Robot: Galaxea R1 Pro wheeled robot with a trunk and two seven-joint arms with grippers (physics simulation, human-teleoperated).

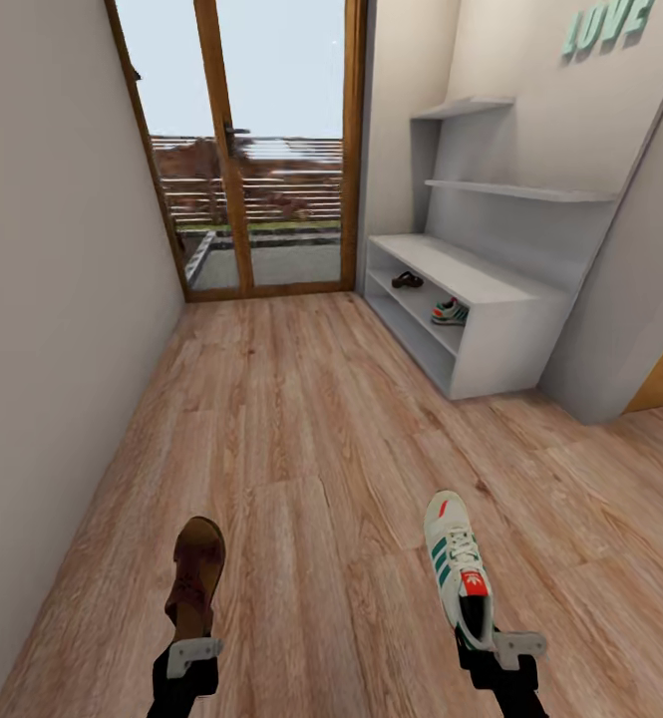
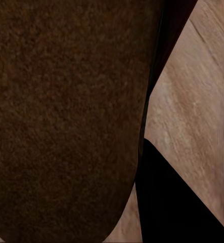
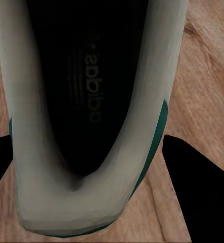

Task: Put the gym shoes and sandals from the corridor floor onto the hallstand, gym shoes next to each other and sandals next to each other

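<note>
- At the near end of the corridor, the right gripper (image 1: pixel 493 646) is closed on the heel of a gym shoe (image 1: pixel 457 563), toe pointing ahead toward the hallstand (image 1: pixel 491 299).
- The right wrist view looks into the shoe's dark opening (image 3: pixel 86 91), with the pale heel collar between the dark fingers (image 3: pixel 197 187).
- The left gripper (image 1: pixel 193 653) carries a brown sandal (image 1: pixel 196 573) by its heel end. The left wrist view is too close to show the finger contact, though the hold appears closed.
- Handling, as a judgement: both items are light. The sneaker's heel collar is padded yet fairly stiff, a sound grasp point. The sandal's leather is softer and may flex or pivot in the grip.
- On the hallstand's upper shoe shelf rest a second sandal (image 1: pixel 407 280) and a second gym shoe (image 1: pixel 450 312), slightly apart.
- The wood floor (image 1: pixel 311 439) between robot and rack lies open; a glazed door (image 1: pixel 261 150) closes the far end.
</note>
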